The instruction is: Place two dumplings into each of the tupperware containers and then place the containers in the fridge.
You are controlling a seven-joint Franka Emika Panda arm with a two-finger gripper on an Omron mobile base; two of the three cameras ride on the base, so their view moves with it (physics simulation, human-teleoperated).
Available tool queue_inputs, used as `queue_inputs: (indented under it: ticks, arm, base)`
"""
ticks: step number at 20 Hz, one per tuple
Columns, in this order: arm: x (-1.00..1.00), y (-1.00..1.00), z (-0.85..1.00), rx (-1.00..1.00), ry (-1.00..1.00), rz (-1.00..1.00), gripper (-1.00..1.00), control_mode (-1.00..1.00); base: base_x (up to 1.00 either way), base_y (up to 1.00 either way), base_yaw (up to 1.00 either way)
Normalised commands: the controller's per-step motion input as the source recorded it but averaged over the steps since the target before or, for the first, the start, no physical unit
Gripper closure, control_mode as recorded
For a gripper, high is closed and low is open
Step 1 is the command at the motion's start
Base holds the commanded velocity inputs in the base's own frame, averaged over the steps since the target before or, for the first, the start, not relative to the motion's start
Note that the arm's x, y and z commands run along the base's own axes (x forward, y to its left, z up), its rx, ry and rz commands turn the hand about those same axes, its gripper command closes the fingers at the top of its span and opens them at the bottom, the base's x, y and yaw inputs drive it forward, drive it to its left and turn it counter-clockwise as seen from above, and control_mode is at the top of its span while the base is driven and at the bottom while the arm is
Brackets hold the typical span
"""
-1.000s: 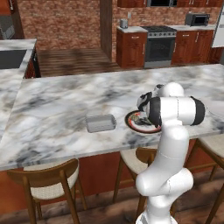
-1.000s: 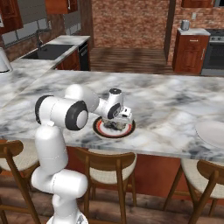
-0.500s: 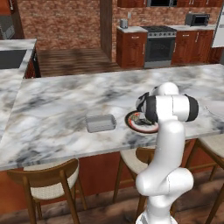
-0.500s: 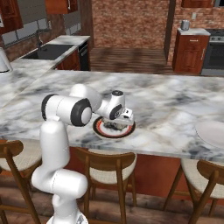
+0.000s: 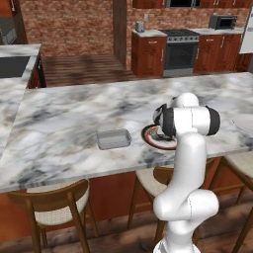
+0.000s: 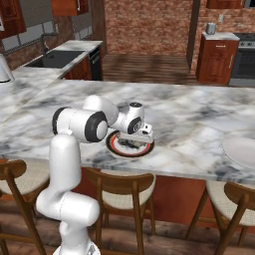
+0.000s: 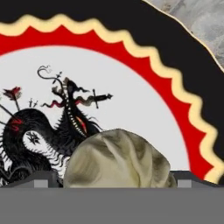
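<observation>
The gripper point(image 6: 141, 143) hangs low over the round plate point(image 6: 115, 145), which lies on the marble counter point(image 6: 189, 119) close to the counter's near edge, above the stools. In the hand view the plate's black rim point(image 7: 183, 65) with its red and cream scalloped band curves across the top and right, and a corner of bare counter shows beyond it at the upper right. The plate's white middle, printed with a black dragon figure, has open room to the left of and above the dumpling.

The jaws stand wide apart. The 2 dark fingertips point(image 7: 39, 179) show low at the left and right of the hand view, and 1 dumpling point(image 7: 118, 159) sits between them on the plate, bulging up across the gap. Whether the tips touch it cannot be told; nothing is lifted.

In the left base view 1 grey tupperware container point(image 5: 113, 139) rests on the counter to the left of the plate point(image 5: 148, 140), near it but apart, with bare marble around it.
</observation>
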Motion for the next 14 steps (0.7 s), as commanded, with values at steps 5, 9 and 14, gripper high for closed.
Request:
queue_inputs:
  ticks: [5, 9, 14]
  arm:
    - [0.0, 0.0, -0.11, 0.0, 0.08, 0.0, 1.0, -1.0]
    - [0.0, 0.0, -0.04, 0.0, 0.02, 0.0, 1.0, -1.0]
    - [0.02, 0.04, 0.17, 0.0, 0.03, 0.0, 1.0, -1.0]
  base:
    - [0.0, 0.0, 0.0]
    - [0.0, 0.0, 0.0]
    - [0.0, 0.0, 0.0]
